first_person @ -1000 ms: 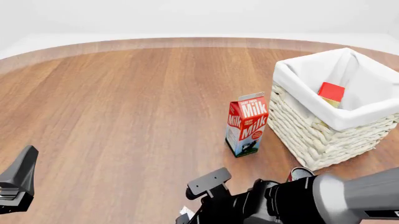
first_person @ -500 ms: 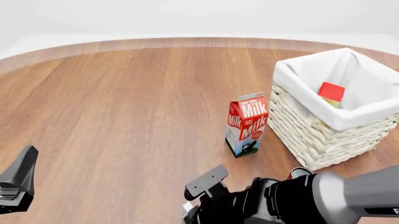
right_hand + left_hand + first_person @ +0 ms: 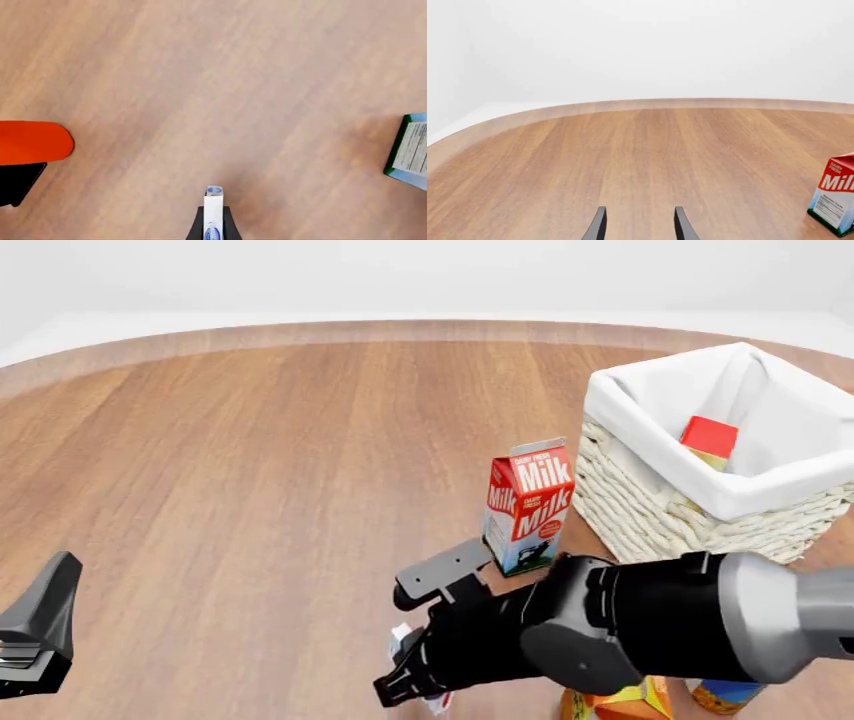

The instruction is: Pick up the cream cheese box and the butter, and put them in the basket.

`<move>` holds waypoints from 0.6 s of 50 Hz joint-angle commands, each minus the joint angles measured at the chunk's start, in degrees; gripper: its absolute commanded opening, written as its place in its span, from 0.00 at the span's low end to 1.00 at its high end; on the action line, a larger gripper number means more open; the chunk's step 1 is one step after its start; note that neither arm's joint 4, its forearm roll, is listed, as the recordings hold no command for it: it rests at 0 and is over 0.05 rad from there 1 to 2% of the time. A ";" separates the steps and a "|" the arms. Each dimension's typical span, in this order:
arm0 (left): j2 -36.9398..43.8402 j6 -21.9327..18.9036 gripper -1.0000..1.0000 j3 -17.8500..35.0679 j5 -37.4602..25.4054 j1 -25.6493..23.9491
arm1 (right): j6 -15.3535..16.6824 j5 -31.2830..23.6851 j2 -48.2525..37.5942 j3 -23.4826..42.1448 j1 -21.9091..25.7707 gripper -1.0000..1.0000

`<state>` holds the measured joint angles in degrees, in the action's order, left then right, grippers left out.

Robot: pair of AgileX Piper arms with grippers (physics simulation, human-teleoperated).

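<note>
My right gripper (image 3: 411, 676) is shut on the cream cheese box (image 3: 402, 642), a thin white box with a bluish mark. It holds the box above the table, near its front edge. In the right wrist view the box (image 3: 213, 215) stands edge-on between the fingers. The butter (image 3: 709, 436), a red-orange box, lies inside the basket (image 3: 667, 530) at the right. My left gripper (image 3: 51, 592) is at the front left, open and empty; its fingers (image 3: 598, 226) show over bare wood.
A red-and-white milk carton (image 3: 530, 505) stands just left of the basket, behind my right arm; it also shows in the left wrist view (image 3: 834, 200). An orange juice carton (image 3: 627, 703) and a small can (image 3: 727, 696) sit at the front edge. An unidentified red-orange object (image 3: 33, 141) shows in the right wrist view.
My right arm has risen with the cream cheese box in its gripper. The orange juice carton has come into view. The left arm has not moved.
</note>
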<state>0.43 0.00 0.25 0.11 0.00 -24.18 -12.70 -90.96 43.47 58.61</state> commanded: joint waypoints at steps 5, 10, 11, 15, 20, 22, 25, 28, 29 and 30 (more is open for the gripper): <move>0.00 0.00 1.00 0.00 0.00 0.00 | 6.27 -9.41 4.99 6.85 -3.07 0.00; 0.00 0.00 1.00 0.00 0.00 0.00 | 8.85 -12.64 6.64 9.66 -3.97 0.00; 0.00 0.00 1.00 0.00 0.00 0.00 | 9.17 -13.06 6.86 9.99 -4.02 0.00; 0.00 0.00 1.00 0.00 0.00 0.00 | 10.91 -14.84 7.93 11.83 -4.59 0.00; 0.00 0.00 1.00 0.00 0.00 0.00 | 12.71 -16.68 9.02 13.70 -5.37 0.00; 0.00 0.00 1.00 0.00 0.00 0.00 | 13.67 -17.40 9.59 14.47 -5.74 0.00; 0.00 0.00 1.00 0.00 0.00 0.00 | 14.31 -17.91 10.04 15.03 -5.87 0.00; 0.00 0.00 1.00 0.00 0.00 0.00 | 15.18 -18.52 10.88 15.54 -6.42 0.00; 0.00 0.00 1.00 0.00 0.00 0.00 | 15.18 -18.53 10.88 15.54 -6.42 0.00; 0.00 0.00 1.00 0.00 0.00 0.00 | 15.68 -18.96 11.52 15.79 -6.86 0.00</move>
<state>0.43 0.00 0.25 0.11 0.00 -11.43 -28.71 -82.20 56.35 53.34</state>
